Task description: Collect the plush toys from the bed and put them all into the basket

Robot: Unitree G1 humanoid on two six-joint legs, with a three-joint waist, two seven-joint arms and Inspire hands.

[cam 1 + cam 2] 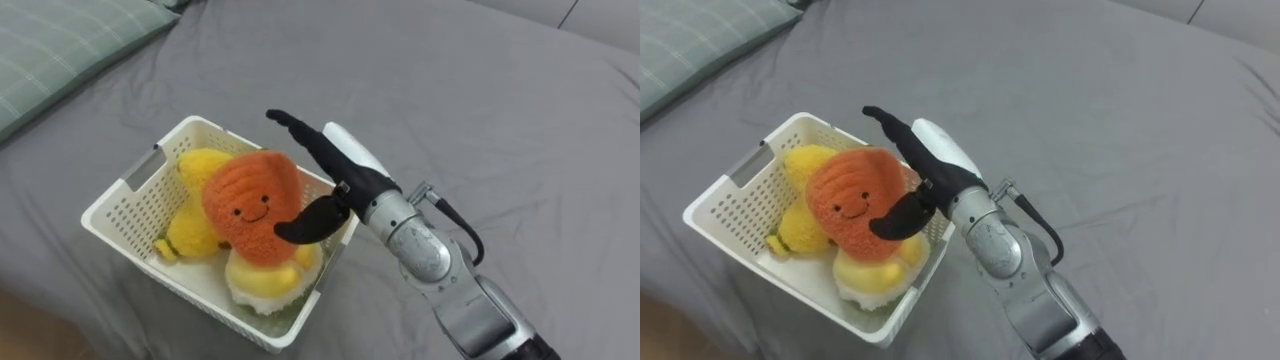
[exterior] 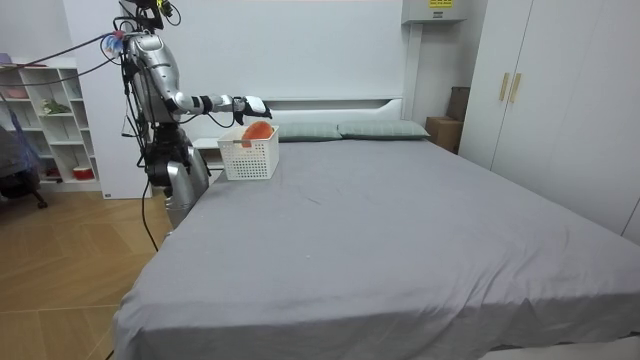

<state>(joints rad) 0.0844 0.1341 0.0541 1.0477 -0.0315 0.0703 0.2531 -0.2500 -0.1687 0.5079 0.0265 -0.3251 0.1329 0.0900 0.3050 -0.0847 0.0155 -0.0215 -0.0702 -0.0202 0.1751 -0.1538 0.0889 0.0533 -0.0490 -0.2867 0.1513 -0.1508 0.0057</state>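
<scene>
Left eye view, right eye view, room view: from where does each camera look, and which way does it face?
Left eye view: on the robot's head, facing down at a white perforated plastic basket on the grey-sheeted bed; the right hand and forearm show.
Right eye view: beside it on the head, facing down likewise; the same hand is at the round orange plush toy.
Room view: in the room, past the bed's foot, facing its head; the whole robot stands by the bed.
Shared: the basket shows in all three.

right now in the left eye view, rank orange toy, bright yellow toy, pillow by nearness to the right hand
1. orange toy, beside the right hand
2. bright yellow toy, basket left side
3. pillow, far upper left
</scene>
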